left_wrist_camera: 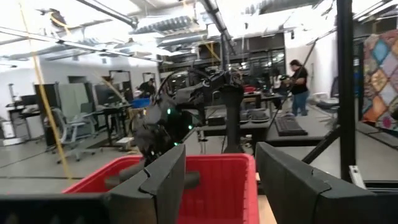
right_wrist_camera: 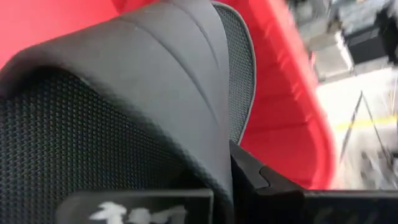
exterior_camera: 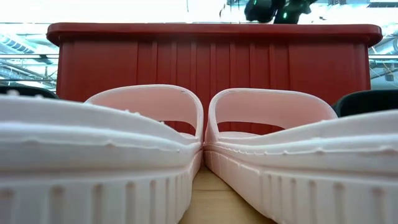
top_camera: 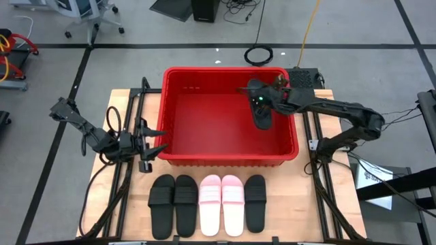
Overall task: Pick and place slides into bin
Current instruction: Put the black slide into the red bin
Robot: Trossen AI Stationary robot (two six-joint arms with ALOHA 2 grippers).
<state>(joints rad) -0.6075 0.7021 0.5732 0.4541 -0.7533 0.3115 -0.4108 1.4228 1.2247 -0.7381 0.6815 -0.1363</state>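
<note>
Holding black slide (top_camera: 261, 114) over bin (top_camera: 178, 73).
Right gripper (top_camera: 259, 102) clamped on slide near bin's far-right corner; left gripper (top_camera: 151, 143) spread beside bin's left wall.

Bin at the table's rear middle, five slides lined up along the front edge.

The bin (top_camera: 231, 153) sat on the table (top_camera: 330, 201) behind a row of five slides (top_camera: 208, 203) lying side by side — two at the row's left end, two in the middle, one at its right end. The right gripper (top_camera: 261, 103) hung over the bin's rear right corner, clamped on a sixth slide (top_camera: 263, 116); the left gripper (top_camera: 151, 141) waited, fingers apart, just off the bin's left wall.
</note>
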